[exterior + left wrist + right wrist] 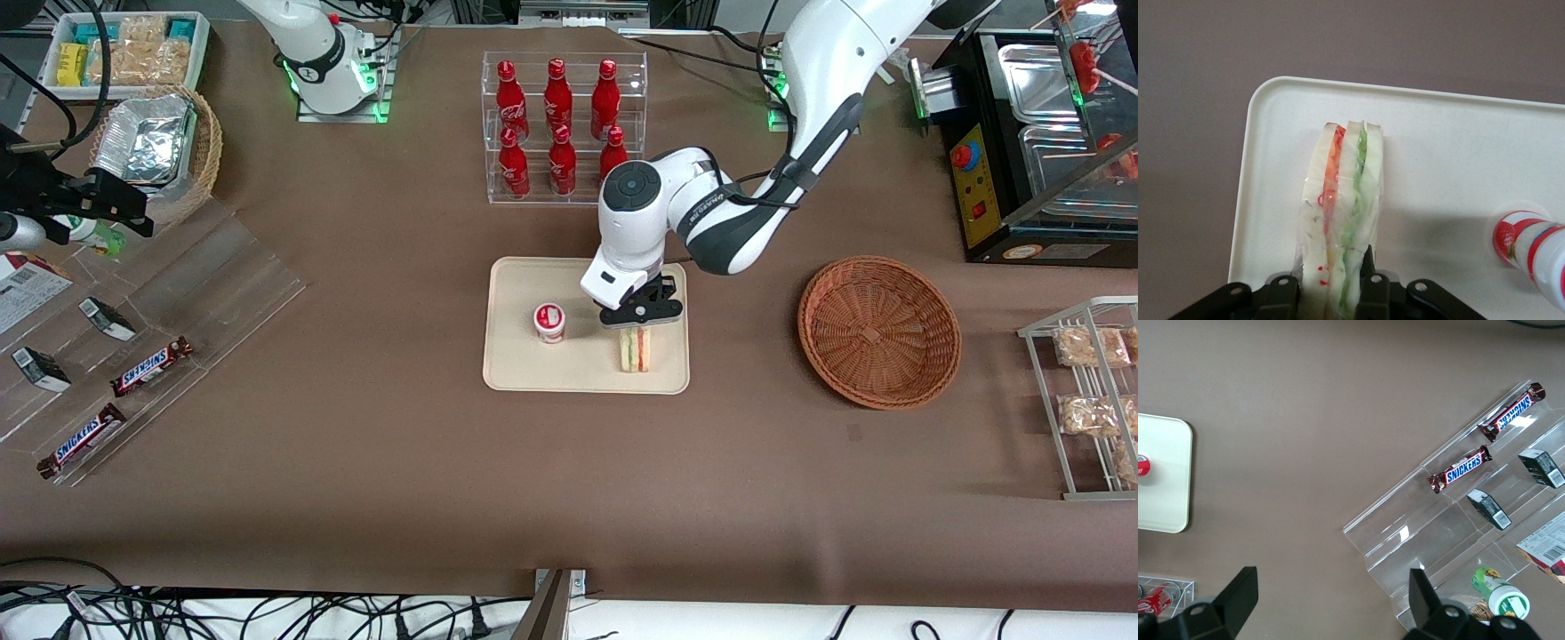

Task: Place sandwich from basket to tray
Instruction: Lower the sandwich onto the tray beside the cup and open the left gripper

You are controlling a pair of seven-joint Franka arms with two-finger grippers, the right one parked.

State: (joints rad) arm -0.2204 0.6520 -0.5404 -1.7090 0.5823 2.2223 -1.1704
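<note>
The clear-wrapped wedge sandwich (634,349) stands on its edge on the cream-beige tray (516,373), near the tray's corner nearest the front camera and toward the basket. In the left wrist view the sandwich (1341,213) shows pale bread with red and green layers over the tray (1445,153). My left gripper (638,325) is directly above it, its fingers (1373,293) pressed on both sides of the sandwich (1331,297). The reddish-brown wicker basket (878,331) sits empty beside the tray, toward the working arm's end.
A small red-and-white cup (549,322) stands on the tray beside the sandwich, also in the left wrist view (1531,250). A clear rack of red bottles (560,124) stands farther from the camera. A wire rack of snacks (1089,400) is at the working arm's end; Snickers bars (151,366) lie toward the parked arm's end.
</note>
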